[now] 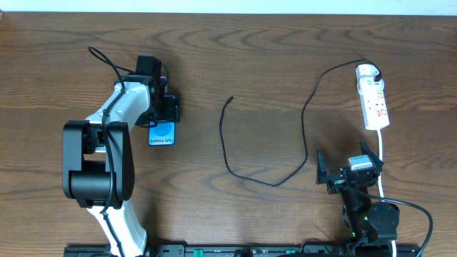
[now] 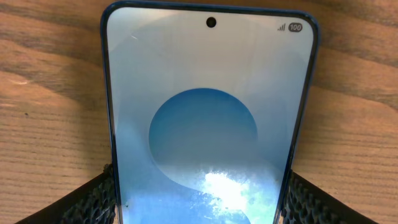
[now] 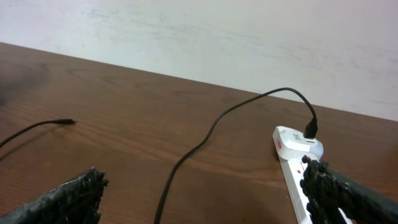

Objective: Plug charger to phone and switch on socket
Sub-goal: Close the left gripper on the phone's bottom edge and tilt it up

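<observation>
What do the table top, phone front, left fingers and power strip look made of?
Table: wood or wood-look laminate, dark brown grain, matte.
Phone front: glossy glass, it mirrors bright light; blue rim, material unclear.
Left fingers: black, knobbly texture, probably rubber or printed plastic.
Power strip: smooth white plastic, likely.

phone (image 2: pixel 199 93) bottom cut off, socket (image 3: pixel 291 144) partly cropped

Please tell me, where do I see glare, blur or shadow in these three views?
Left wrist: white glare washes the lower screen of the phone, which fills about half the frame. Right wrist: the fingers of the right end effector look slightly soft close up, while the socket is sharp. Overhead: even light, no strong glare.
</observation>
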Robot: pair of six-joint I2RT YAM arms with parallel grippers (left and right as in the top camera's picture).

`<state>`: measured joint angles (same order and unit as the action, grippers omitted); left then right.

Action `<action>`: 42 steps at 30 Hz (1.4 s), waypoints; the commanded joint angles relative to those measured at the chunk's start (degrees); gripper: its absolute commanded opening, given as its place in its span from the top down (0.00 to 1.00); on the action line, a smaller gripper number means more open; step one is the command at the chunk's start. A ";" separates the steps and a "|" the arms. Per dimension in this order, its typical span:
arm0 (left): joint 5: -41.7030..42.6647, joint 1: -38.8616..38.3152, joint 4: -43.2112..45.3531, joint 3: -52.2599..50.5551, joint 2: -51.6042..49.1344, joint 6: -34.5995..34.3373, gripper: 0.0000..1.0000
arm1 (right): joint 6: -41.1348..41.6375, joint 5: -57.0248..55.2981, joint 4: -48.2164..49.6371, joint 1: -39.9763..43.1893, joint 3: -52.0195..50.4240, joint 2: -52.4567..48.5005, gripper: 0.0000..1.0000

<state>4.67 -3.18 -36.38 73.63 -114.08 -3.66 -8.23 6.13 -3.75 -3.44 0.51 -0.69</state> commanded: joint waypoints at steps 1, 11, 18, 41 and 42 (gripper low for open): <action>3.89 -0.11 -2.36 -1.90 -1.49 -1.40 0.22 | -0.61 -0.20 -0.07 0.46 -0.20 0.31 0.01; 3.89 -0.11 -6.99 1.79 1.16 -3.48 0.22 | -0.61 -0.20 -0.09 0.46 -0.20 0.31 0.01; 3.91 -0.11 -7.76 1.79 2.93 -7.23 0.22 | -0.61 -0.20 -0.07 0.46 -0.20 0.31 0.01; 0.66 0.09 -0.61 -1.75 1.42 -11.50 0.22 | -0.61 -0.20 -0.07 0.46 -0.20 0.31 0.01; 0.66 0.09 -0.61 -1.86 0.92 -11.50 0.22 | -0.61 -0.20 -0.07 0.46 -0.20 0.31 0.01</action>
<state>6.04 -3.20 -37.04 72.58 -111.44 -14.83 -8.23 6.13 -3.73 -3.44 0.51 -0.69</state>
